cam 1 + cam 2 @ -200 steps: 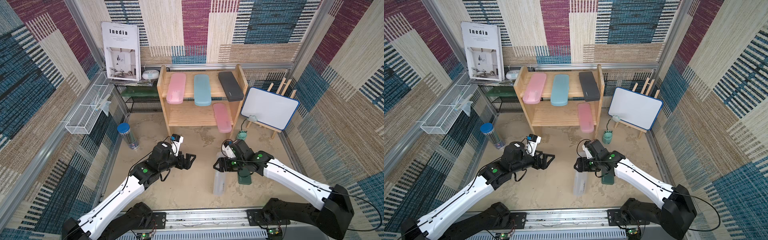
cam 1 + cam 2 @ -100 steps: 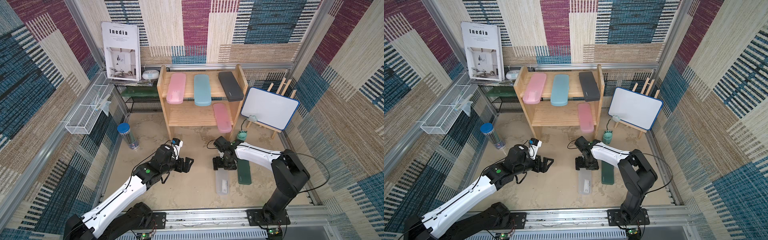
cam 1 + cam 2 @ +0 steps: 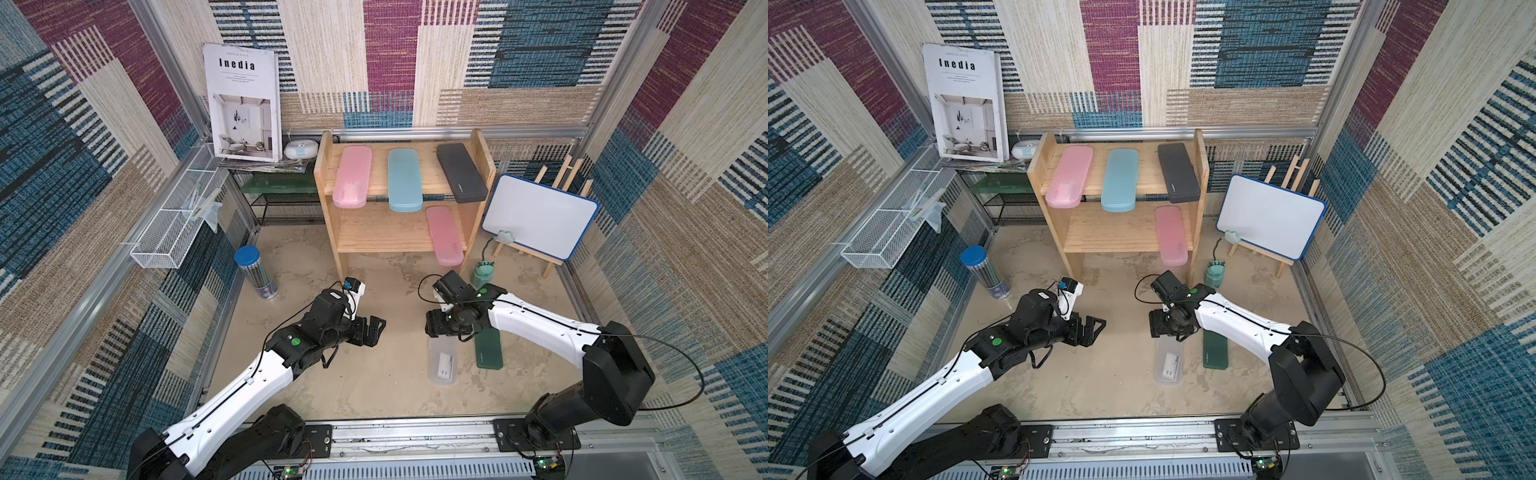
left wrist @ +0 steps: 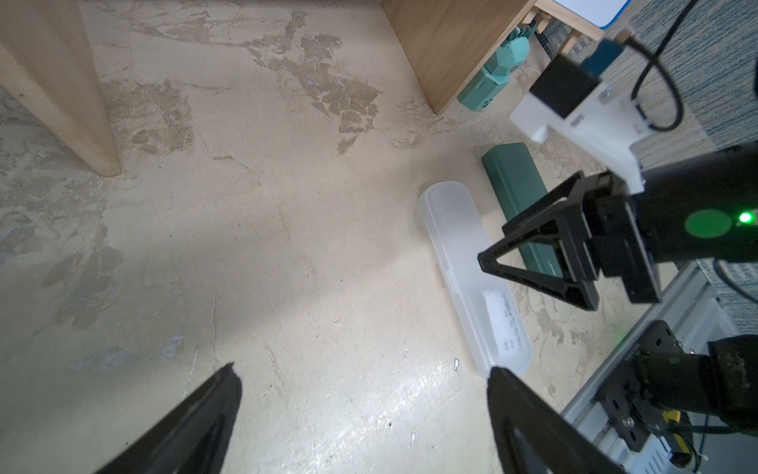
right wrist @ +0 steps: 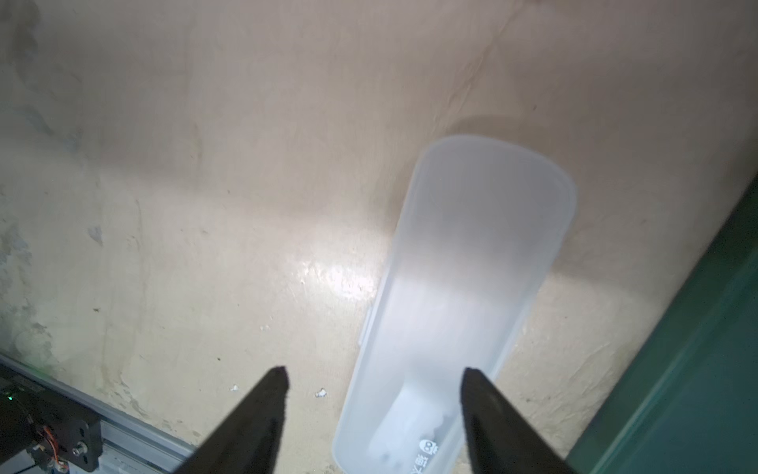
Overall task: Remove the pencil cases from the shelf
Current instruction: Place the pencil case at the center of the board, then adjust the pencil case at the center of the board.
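The wooden shelf (image 3: 365, 232) stands at the back. Its top tier holds a pink pencil case (image 3: 352, 176), a light blue one (image 3: 404, 180) and a black one (image 3: 461, 172). A second pink case (image 3: 444, 236) lies on the lower tier. On the floor lie a frosted clear case (image 3: 443, 363) (image 5: 471, 266) and a dark green one (image 3: 488, 349) (image 4: 517, 180). My right gripper (image 3: 432, 328) (image 5: 373, 371) hovers over the clear case's far end, jaws apart and empty. My left gripper (image 3: 374, 330) (image 4: 363, 369) is open over bare floor.
A blue-capped cylinder of pencils (image 3: 253, 272) stands left of the shelf. A white wire basket (image 3: 174, 224) hangs on the left wall, and a black mesh rack (image 3: 282, 199) carries a book (image 3: 243, 104). A whiteboard on an easel (image 3: 540, 216) and a teal object (image 3: 482, 276) are on the right.
The right gripper held the frosted clear case a second ago; the case now lies on the floor beside the green one and the gripper is free above it. The left arm came down a little.
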Robot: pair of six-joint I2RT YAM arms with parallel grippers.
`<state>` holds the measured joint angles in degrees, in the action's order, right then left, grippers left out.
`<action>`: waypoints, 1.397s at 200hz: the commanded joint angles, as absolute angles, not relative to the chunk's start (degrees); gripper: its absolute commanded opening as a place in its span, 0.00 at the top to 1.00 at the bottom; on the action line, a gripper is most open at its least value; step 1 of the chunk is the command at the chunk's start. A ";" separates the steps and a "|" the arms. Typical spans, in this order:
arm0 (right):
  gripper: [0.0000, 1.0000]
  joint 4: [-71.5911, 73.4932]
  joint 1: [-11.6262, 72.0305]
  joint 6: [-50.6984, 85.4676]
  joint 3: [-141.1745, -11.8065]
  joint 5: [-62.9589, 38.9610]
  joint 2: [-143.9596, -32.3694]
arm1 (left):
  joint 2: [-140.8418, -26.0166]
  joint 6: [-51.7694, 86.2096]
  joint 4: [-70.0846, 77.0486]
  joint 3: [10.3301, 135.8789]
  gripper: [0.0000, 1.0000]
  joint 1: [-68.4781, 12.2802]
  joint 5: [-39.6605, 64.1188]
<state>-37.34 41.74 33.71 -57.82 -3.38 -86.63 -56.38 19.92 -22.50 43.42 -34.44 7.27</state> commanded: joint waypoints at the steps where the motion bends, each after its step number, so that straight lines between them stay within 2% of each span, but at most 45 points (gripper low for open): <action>1: 0.97 -34.17 42.06 36.35 -54.52 -4.80 -85.96 | -56.90 19.15 -22.69 44.02 0.02 -34.48 7.03; 3: 1.00 -33.88 42.02 36.51 -54.26 -4.72 -85.91 | -56.87 19.14 -22.68 43.96 0.02 -34.46 7.03; 66: 1.00 -30.29 42.18 35.61 -56.22 -4.39 -89.59 | -56.67 19.52 -22.92 43.43 0.02 -34.45 5.96; 110: 1.00 -28.31 42.34 36.54 -51.24 -4.07 -95.06 | -56.29 20.19 -23.03 42.62 0.02 -34.45 5.27; 157: 1.00 -28.29 43.65 36.69 -51.09 -2.77 -91.96 | -56.44 20.34 -22.77 42.34 0.02 -34.45 5.17; 175: 0.83 -30.09 45.04 35.71 -54.13 -0.97 -89.21 | -56.65 20.28 -22.85 42.93 0.02 -34.43 5.19; 183: 0.67 -30.65 45.46 35.47 -55.20 -0.47 -87.96 | -56.69 20.17 -23.02 43.11 0.02 -34.45 5.10; 187: 0.52 -30.91 45.65 35.34 -55.93 -0.20 -86.98 | -56.71 20.16 -23.00 43.20 0.02 -34.50 5.10; 194: 0.44 -31.27 45.79 35.27 -56.77 -0.12 -85.69 | -56.74 20.06 -22.94 43.32 0.02 -34.46 5.01; 209: 0.38 -32.68 45.79 35.72 -58.30 0.94 -83.10 | -56.80 20.03 -22.72 43.33 0.02 -34.45 4.92; 232: 0.24 -37.89 45.79 37.85 -59.24 4.82 -80.29 | -57.29 20.11 -22.96 43.75 0.02 -34.45 5.25; 266: 0.18 -46.69 45.57 41.98 -55.72 9.98 -79.42 | -58.14 20.63 -21.99 43.70 0.02 -34.45 7.03; 279: 0.11 -46.36 45.35 42.26 -53.60 8.47 -79.02 | -58.62 20.68 -21.87 44.02 0.02 -34.45 7.63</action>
<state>-40.36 45.67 39.70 -56.18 6.50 -79.59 -57.91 20.38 -23.11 43.27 -34.48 5.93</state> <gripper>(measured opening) 0.831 0.982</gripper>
